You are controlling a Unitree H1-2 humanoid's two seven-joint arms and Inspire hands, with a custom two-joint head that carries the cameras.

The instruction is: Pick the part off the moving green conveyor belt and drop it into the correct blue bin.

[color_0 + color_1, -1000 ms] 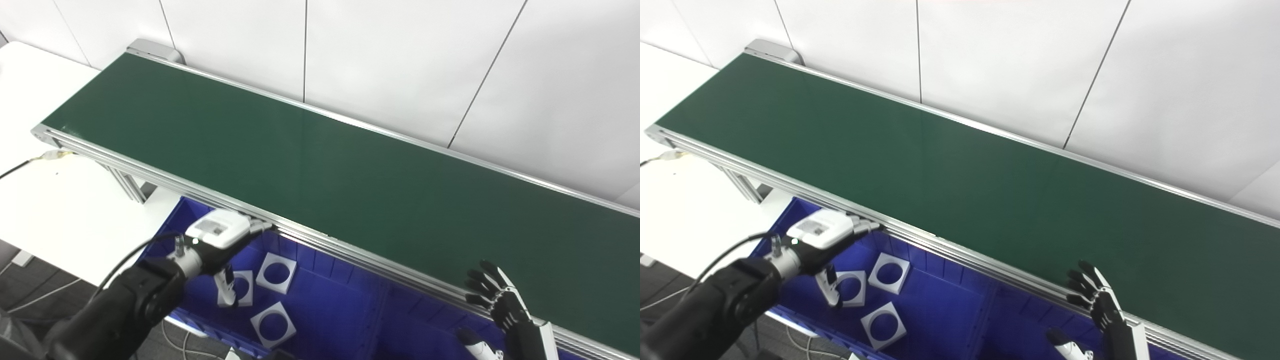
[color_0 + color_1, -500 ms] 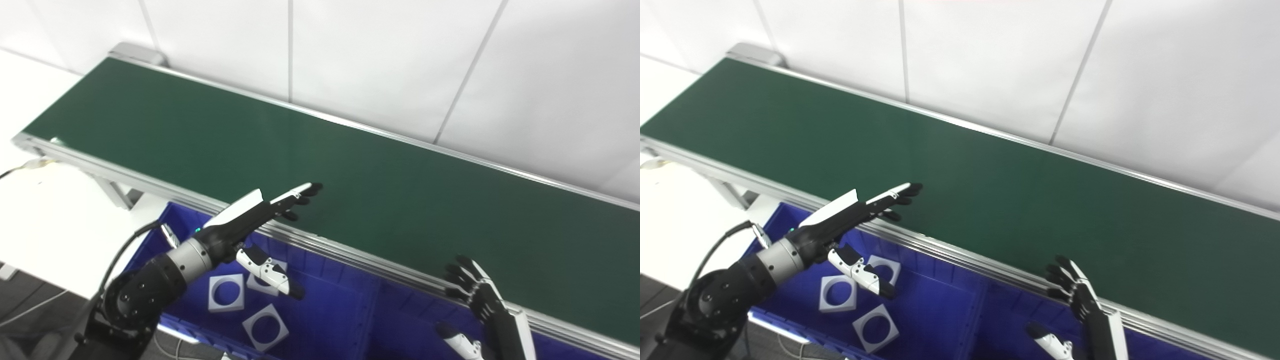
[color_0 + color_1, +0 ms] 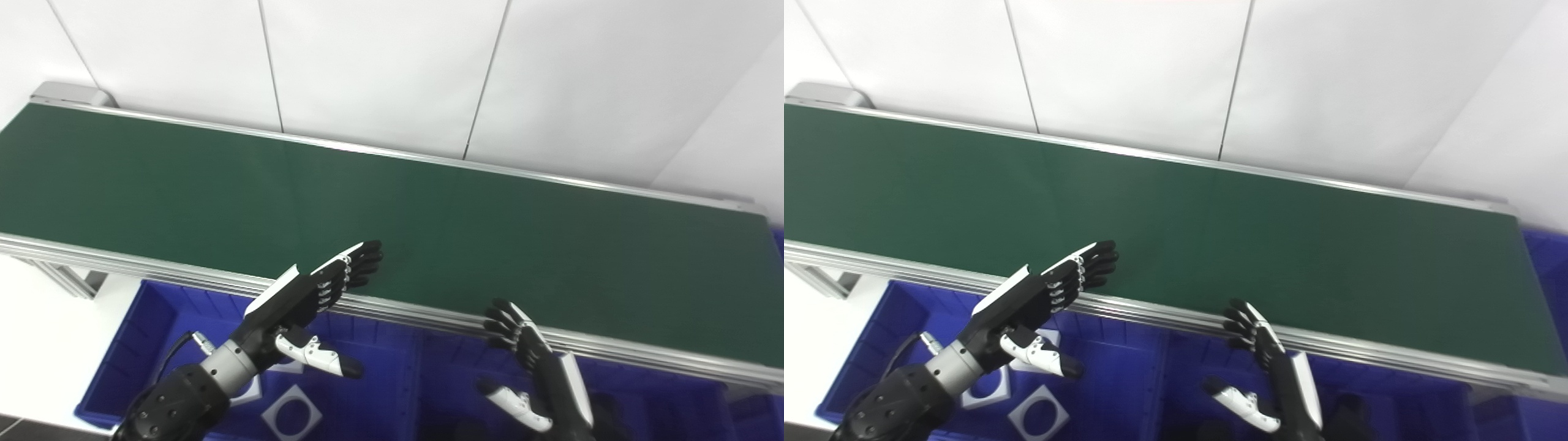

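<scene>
The green conveyor belt (image 3: 429,226) runs across the view with no part on it. My left hand (image 3: 312,294) is open, fingers stretched out over the belt's near rail, thumb pointing down over the blue bin (image 3: 373,373). My right hand (image 3: 520,355) is open too, fingers spread upward just below the near rail, holding nothing. White square parts with round holes (image 3: 293,418) lie in the left bin, partly hidden by my left arm.
A silver rail (image 3: 429,315) edges the belt on the near side. A white table (image 3: 37,343) lies at the lower left. White wall panels (image 3: 392,67) stand behind the belt. More blue bin (image 3: 674,398) extends under the rail to the right.
The camera has swung right, shifting the whole scene. My left hand rose from the bin, opened flat and now reaches over the rail. My right hand stayed open near the rail.
</scene>
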